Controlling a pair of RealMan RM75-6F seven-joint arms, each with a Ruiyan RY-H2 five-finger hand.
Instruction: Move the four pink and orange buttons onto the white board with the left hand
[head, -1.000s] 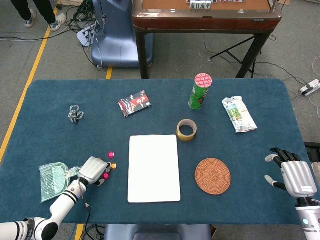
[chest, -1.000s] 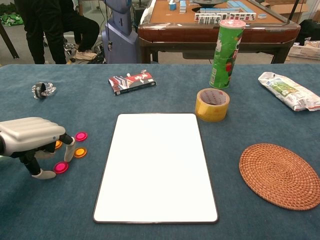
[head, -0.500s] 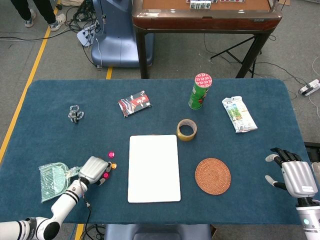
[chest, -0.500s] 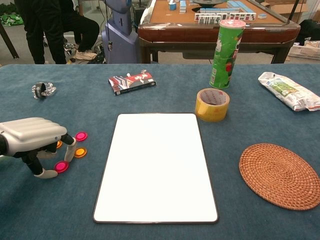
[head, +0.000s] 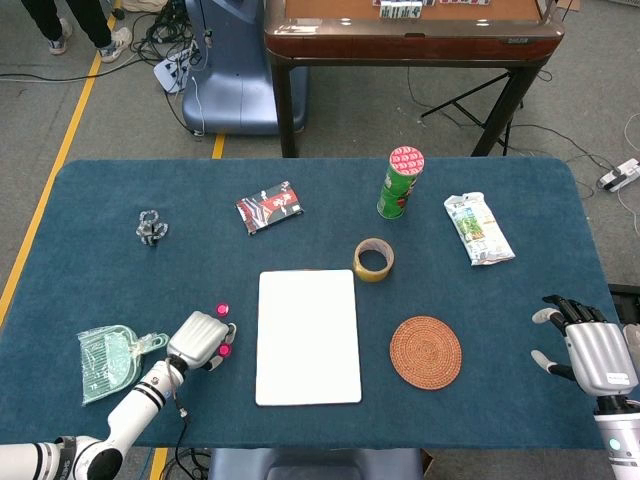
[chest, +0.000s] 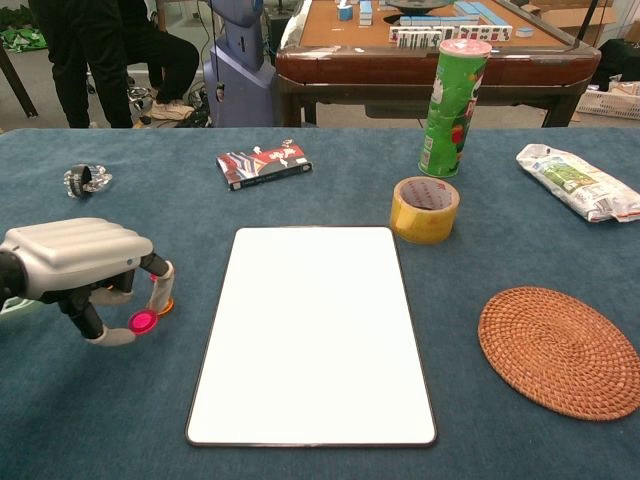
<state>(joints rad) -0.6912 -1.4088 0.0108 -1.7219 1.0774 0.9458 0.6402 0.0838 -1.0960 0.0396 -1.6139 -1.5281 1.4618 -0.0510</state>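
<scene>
The white board (head: 308, 336) (chest: 312, 330) lies flat at the table's middle. My left hand (head: 198, 340) (chest: 85, 265) hovers just left of it, palm down, and pinches a pink button (chest: 143, 321) (head: 225, 350) between thumb and a finger. A second pink button (head: 222, 309) lies on the cloth just beyond the hand. An orange button (chest: 165, 306) peeks out behind a fingertip; any other button is hidden under the hand. My right hand (head: 588, 348) rests open at the table's right edge, holding nothing.
A green mini dustpan (head: 108, 360) lies left of the left hand. A tape roll (head: 374, 259), woven coaster (head: 425, 351), chips can (head: 401, 182), snack bag (head: 478, 228), dark packet (head: 269, 207) and small metal clip (head: 151, 228) are spread over the blue table.
My left hand has shifted right toward the board, and the pink button by its thumb has moved with it. It now covers more of the buttons. The right hand is still.
</scene>
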